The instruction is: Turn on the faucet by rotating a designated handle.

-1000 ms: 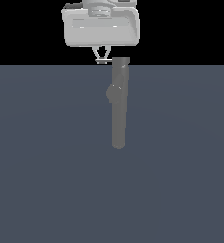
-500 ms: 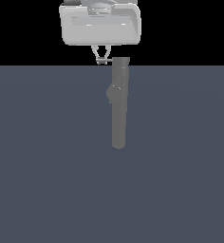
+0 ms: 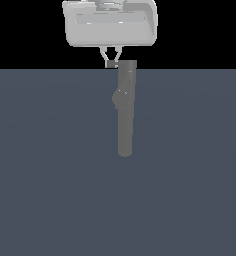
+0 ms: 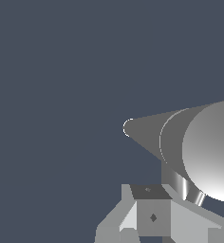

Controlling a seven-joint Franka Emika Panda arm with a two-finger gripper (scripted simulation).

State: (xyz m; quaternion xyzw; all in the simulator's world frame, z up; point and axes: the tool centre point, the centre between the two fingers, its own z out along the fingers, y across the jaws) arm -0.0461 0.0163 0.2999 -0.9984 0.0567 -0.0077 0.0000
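Faucet (image 3: 125, 115) lengthwise, close to tool (image 3: 111, 59)

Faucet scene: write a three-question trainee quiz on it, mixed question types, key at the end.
1. True or false: the faucet lies flat across the floor in the exterior view.
2. Multiple choice: in the exterior view, the end effector is at (A) the faucet's lower tip, (B) the bulge midway, (C) the handle at the faucet's top.
3. Fill in: in the exterior view, the bulge sits on the faucet's ____ side.

Key: 1 false, it runs up and down the picture; 2 C; 3 the exterior view's left.
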